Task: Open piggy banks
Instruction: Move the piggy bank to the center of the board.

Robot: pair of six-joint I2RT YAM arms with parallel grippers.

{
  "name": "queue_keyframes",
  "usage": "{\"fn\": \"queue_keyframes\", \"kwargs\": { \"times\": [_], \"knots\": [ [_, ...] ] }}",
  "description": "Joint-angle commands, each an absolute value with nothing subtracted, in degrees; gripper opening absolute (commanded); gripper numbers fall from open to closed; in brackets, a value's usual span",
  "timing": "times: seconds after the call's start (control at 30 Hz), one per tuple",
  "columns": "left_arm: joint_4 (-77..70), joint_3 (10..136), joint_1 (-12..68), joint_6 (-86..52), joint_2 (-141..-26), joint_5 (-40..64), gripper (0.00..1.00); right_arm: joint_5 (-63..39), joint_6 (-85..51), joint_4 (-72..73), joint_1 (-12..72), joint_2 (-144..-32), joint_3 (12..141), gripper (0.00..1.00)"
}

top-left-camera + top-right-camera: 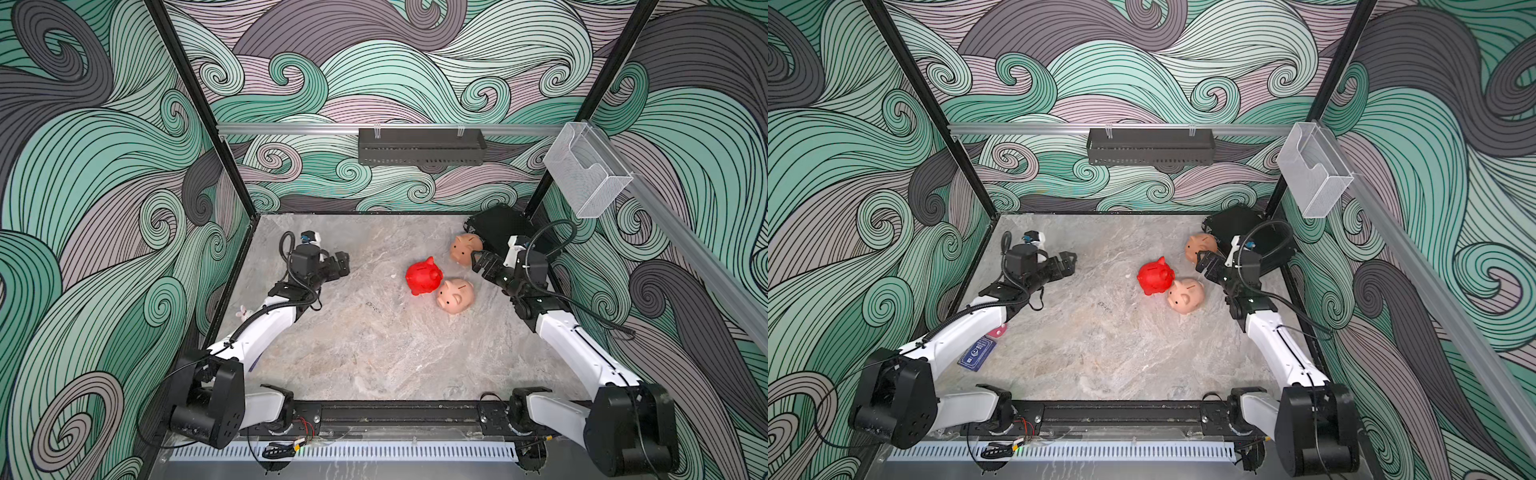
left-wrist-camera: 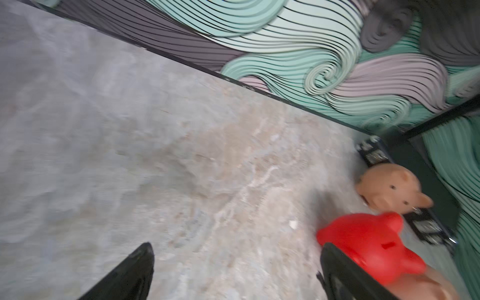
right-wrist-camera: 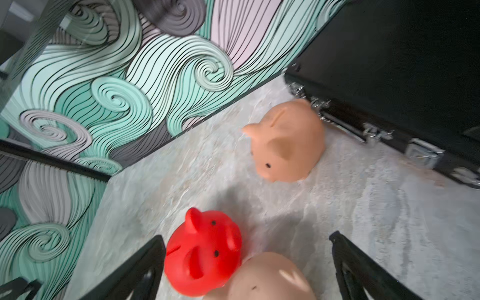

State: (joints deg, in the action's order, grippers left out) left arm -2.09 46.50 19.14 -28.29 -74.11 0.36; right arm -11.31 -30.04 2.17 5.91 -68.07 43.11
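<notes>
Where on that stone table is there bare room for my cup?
The wide middle of the table, between the two arms, from the red pig to the black rail. Also the far strip beside the left claw. Crowded: the far right corner, with pink pigs, black case and right claw.

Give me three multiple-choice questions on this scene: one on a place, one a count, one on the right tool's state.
1. Where on the marble-look table does the flat black case lie?
A. far right corner
B. near left corner
C. centre

2. How many peach-pink plastic piggy banks are there?
A. one
B. two
C. three

3. The right tool is:
A. open, empty
B. shut on a pig
C. shut on nothing

Answers:
1 A: it sits against the walls at the far right corner.
2 B: one beside the case, one next to the bright red plastic piggy bank.
3 A: its jaws stand wide apart, gripping nothing.
</notes>
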Motion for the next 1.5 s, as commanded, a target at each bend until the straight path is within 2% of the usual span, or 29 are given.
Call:
{"fn": "queue_keyframes", "kwargs": {
  "times": [0.0,0.17,0.3,0.57,0.97,1.33,1.47],
  "knots": [
    [2.07,49.76,24.14,-31.37,-75.41,5.45,0.99,-18.15,-26.09,-9.84,9.64,-71.71,50.57,0.98],
    [4.85,50.08,27.16,-33.58,-74.86,9.6,0.99,-17.35,-19.81,-25.25,14.43,-80.36,61.2,0.97],
    [6.76,47.98,27.16,-34.87,-71.97,11.27,0.99,-15.45,-16.31,-31.59,16.88,-86.31,66.72,0.97],
    [5.95,41.65,27.16,-39.94,-66.42,11.62,0.99,-13.18,-15.11,-35.31,20.53,-94.72,73.98,0.91],
    [8.84,40.67,27.07,-44.33,-64.84,6.69,0.99,-9.31,-16.61,-37.44,21.83,-101.83,79.91,0.84],
    [6.31,39.63,26.98,-40.89,-65.65,10.69,0.99,-10.38,-17.86,-37.71,24.65,-105.19,82.31,0.81],
    [6.83,38.12,26.98,-40.87,-63.29,7.25,0.99,-9.91,-19.88,-37.7,27.83,-105.99,82.97,0.79]
  ]
}}
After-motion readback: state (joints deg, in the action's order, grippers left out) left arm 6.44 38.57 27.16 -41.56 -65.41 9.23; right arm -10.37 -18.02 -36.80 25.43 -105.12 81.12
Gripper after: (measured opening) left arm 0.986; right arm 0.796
